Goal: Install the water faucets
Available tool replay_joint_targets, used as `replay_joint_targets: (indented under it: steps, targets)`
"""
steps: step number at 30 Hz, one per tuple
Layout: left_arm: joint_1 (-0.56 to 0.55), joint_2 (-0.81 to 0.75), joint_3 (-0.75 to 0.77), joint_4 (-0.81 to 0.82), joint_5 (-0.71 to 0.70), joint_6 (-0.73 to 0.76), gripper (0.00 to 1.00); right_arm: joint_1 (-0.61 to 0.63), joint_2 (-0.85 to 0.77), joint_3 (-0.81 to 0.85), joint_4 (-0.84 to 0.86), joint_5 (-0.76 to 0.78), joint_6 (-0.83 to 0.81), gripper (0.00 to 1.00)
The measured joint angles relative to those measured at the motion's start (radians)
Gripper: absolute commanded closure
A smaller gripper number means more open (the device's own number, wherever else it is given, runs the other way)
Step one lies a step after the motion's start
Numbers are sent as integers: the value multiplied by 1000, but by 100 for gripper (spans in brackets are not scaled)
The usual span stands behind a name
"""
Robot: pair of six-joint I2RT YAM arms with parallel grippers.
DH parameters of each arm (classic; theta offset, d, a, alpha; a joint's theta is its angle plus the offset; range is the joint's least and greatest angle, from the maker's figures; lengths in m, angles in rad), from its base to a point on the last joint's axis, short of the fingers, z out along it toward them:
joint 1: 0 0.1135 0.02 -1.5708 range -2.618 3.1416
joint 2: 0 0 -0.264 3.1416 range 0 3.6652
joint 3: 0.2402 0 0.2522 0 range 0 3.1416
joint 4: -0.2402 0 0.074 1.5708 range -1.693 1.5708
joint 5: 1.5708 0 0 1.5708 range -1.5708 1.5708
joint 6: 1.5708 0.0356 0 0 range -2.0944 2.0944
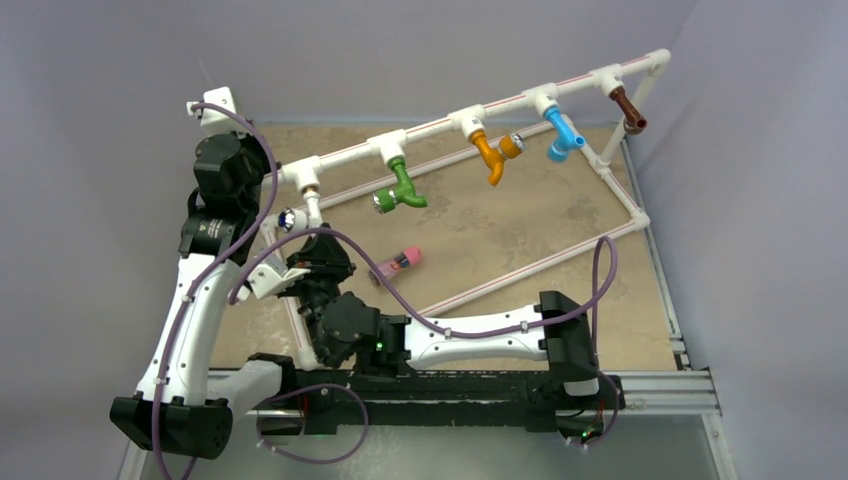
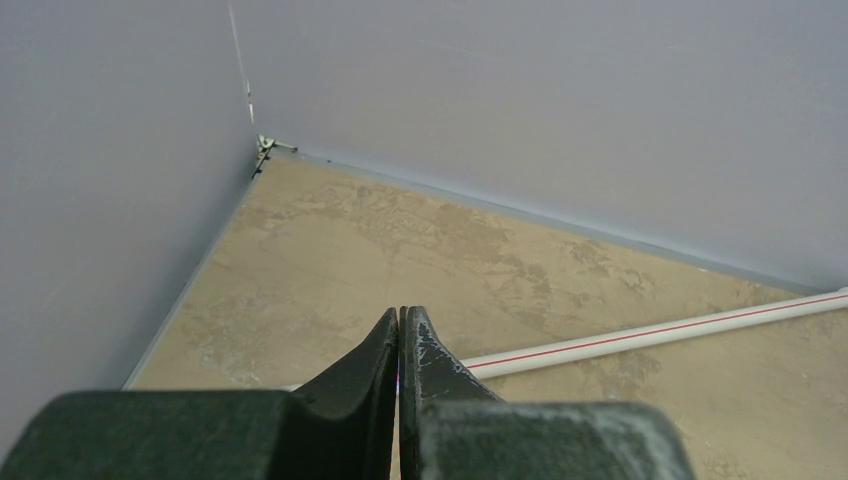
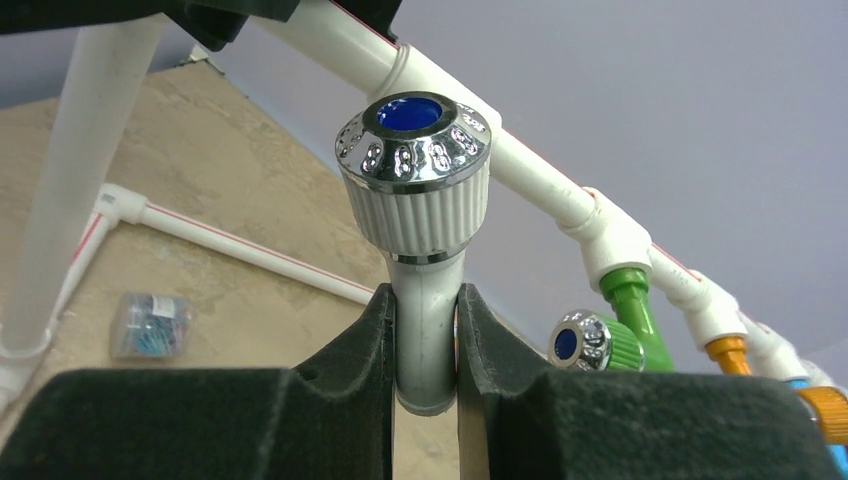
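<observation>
- My right gripper [image 3: 426, 300] pinches the white faucet [image 3: 413, 190] by its stem, one finger touching each side, just under the ribbed, chrome-rimmed knob with its blue cap.
- From above, that faucet sits directly below the leftmost fitting of the white pipe frame [image 1: 440, 124]. I cannot tell whether it is screwed in.
- The green faucet [image 1: 402, 190], orange faucet [image 1: 490, 156], blue faucet [image 1: 562, 138] and brown faucet [image 1: 628, 108] hang from the next four fittings, going right.
- My left gripper [image 2: 401, 318] is pressed together with nothing between its fingers, pointing toward the far left corner of the table [image 2: 330, 250].
- A pink-capped cylinder [image 1: 398, 263] lies on the table inside the frame.
</observation>
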Motion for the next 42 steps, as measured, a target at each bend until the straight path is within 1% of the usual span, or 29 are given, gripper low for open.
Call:
replay_joint_targets:
  steps: [3, 7, 9, 14, 15, 16, 19, 22, 28, 31, 41, 42]
  targets:
    - [0, 0, 0, 0, 0, 0, 100, -1, -3, 0, -1, -1, 51, 100]
    - [0, 0, -2, 5, 0, 0, 100, -7, -27, -3, -33, -6, 199, 100]
    - [0, 0, -2, 6, 0, 0, 100, -13, -49, -15, -60, -15, 299, 100]
    - [0, 0, -5, 16, 0, 1, 100, -37, -124, -58, -164, -67, 609, 100]
    - [0, 0, -6, 18, 0, 0, 100, -43, -150, -75, -195, -90, 709, 100]
    - [0, 0, -6, 19, 0, 0, 100, -49, -155, -78, -204, -96, 730, 100]
    - [1, 2, -7, 25, -2, 0, 100, -69, -194, -107, -257, -140, 932, 100]
    - [1, 3, -8, 29, -2, 0, 100, -83, -217, -127, -285, -177, 1060, 100]
    - [6, 4, -8, 32, -5, -1, 100, -97, -235, -154, -278, -188, 1289, 100]
    - [6, 4, -8, 33, -5, -1, 100, -113, -265, -209, -253, -223, 1431, 100]
    - [7, 6, -8, 35, -4, -2, 100, -156, -309, -328, -198, -326, 1818, 100]
    - [7, 6, -8, 35, -5, -2, 100, -157, -309, -333, -191, -331, 1837, 100]
